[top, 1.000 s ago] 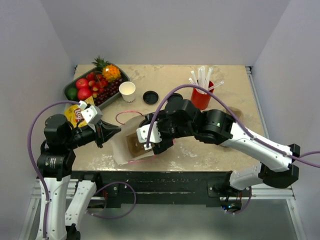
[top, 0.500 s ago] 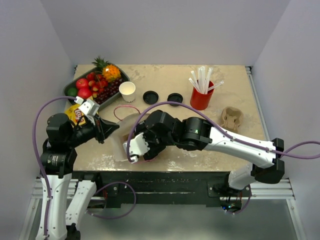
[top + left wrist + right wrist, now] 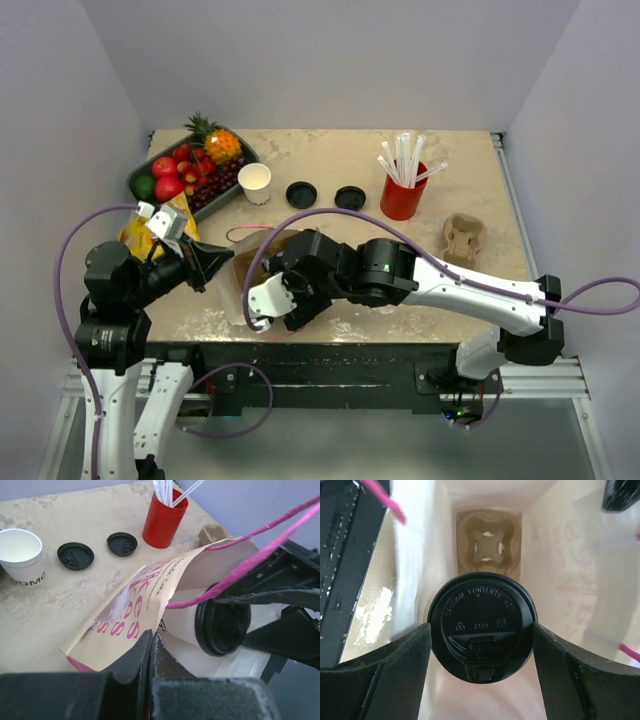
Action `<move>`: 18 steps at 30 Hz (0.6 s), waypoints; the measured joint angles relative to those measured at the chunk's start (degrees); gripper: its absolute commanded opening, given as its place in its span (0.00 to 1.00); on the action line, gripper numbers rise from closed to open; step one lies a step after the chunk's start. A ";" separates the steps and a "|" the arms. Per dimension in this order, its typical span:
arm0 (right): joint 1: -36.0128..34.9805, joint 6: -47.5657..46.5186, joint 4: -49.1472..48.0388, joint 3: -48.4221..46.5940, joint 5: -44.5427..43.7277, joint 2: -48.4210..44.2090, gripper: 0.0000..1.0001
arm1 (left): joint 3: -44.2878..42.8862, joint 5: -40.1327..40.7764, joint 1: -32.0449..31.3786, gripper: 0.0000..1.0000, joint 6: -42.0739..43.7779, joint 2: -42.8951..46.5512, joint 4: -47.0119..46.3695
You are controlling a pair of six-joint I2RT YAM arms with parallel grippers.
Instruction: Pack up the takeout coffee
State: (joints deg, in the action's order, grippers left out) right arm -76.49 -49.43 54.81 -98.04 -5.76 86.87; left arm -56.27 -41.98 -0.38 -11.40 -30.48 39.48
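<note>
Beige stone-patterned tabletop (image 3: 330, 150), plain grey walls on three sides.

**State.** The white paper bag with pink lettering and pink cord handles (image 3: 130, 605) lies tilted, mouth toward the right arm. The left gripper (image 3: 151, 652) is pinched closed on the bag's edge. The right gripper (image 3: 481, 630) clamps the takeout coffee, a white paper cup under a round black plastic lid (image 3: 480, 607), one finger on each side of the lid. The cup sits in the bag mouth, lined up with the moulded brown cardboard cup carrier (image 3: 489, 545) at the bag's bottom.

**Risks (judgement).**
- The cup goes in close to sideways, so if it is full, the lid seal may leak.
- The grip is on the lid, not the body, so the lid could pop off under a squeeze.
- A pink handle (image 3: 280, 545) crosses the opening and may snag a finger on the way in or out.
- If the pinched edge slips, the wall sags and the carrier socket is missed.

**Surroundings.** Well clear at the back are:
- an open white paper cup (image 3: 254, 180)
- two loose black lids (image 3: 301, 194) (image 3: 349, 197)
- a red cup of white straws (image 3: 402, 195)
- a second cardboard carrier (image 3: 463, 238)
- a dark tray of fruit (image 3: 134, 176)
- a yellow snack packet (image 3: 135, 235)

None of these blocks the path.
</note>
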 measured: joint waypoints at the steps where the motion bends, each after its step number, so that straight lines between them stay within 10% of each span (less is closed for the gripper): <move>1: 0.00 0.59 -0.37 0.68 -0.76 0.02 0.00 | 0.26 -0.35 0.00 0.00 0.13 1.01 -0.13; 18: 0.02 3.69 -2.10 1.11 -5.33 5.01 0.00 | 3.34 -10.34 8.26 0.00 8.83 7.37 5.95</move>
State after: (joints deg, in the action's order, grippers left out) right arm -76.47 -45.74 52.71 -96.92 -11.09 91.88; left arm -52.93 -52.31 7.88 -2.57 -23.11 45.43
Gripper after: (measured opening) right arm 0.781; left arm 0.015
